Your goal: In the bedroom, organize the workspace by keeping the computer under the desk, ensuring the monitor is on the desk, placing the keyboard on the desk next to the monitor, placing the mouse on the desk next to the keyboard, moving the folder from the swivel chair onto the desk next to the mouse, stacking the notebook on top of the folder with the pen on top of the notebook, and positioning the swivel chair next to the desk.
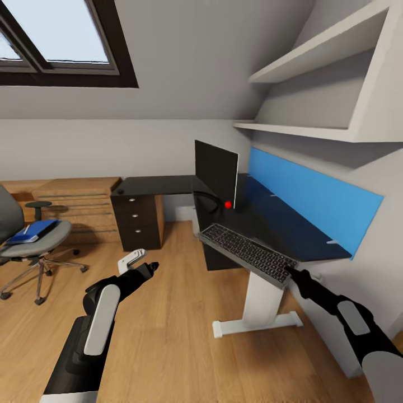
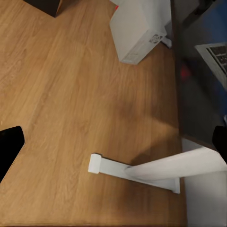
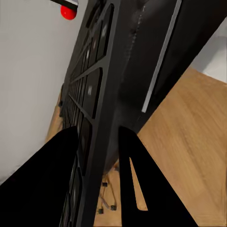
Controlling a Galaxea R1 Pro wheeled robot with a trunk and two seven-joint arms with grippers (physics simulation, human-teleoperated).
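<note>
I have the right end effector [image 1: 292,272] pinching the keyboard [image 1: 248,253] by its near end, overhanging the table [image 1: 280,224] edge at 5 o'clock from the monitor [image 1: 216,170], ready to slide it fully on. My left end effector [image 1: 150,267] hangs idle; I cannot tell its spread.

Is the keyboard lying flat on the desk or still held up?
Held up: the keyboard tilts over the desk edge, its near corner pinched in the right gripper, whose fingers straddle its edge.
</note>
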